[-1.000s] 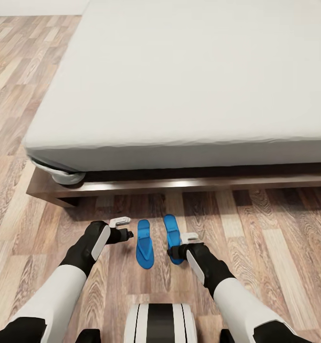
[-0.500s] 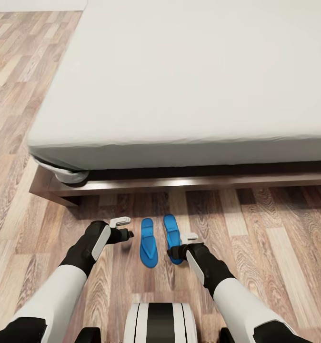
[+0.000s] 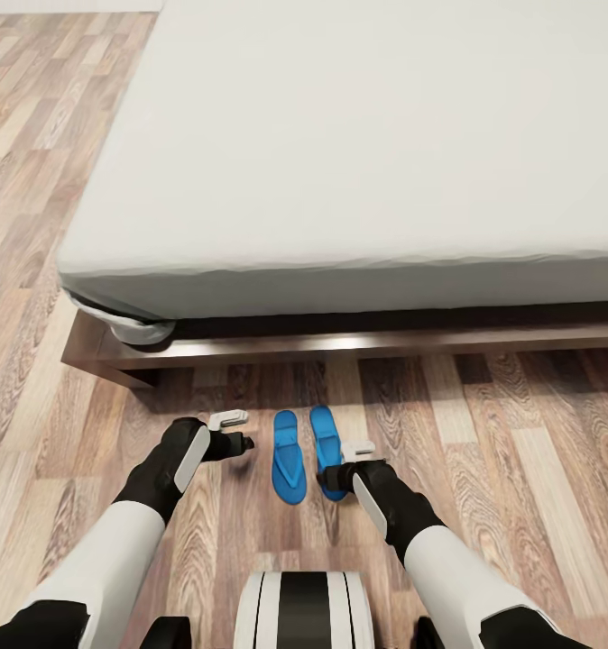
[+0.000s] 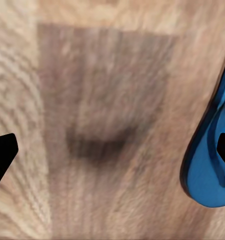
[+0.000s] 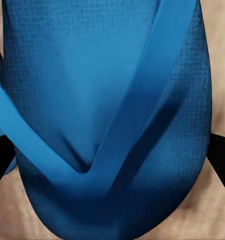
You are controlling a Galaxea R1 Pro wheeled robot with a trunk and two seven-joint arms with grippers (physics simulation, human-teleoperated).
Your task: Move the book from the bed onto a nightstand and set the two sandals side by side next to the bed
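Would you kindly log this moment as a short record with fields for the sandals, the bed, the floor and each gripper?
sandals: two bright blue flip-flops, left one and right one, side by side on the floor near the bed
bed: light-grey mattress on dark brown wooden frame
floor: pale wood planks
left gripper: open, beside the left sandal, holding nothing
right gripper: over the right sandal, grip unclear
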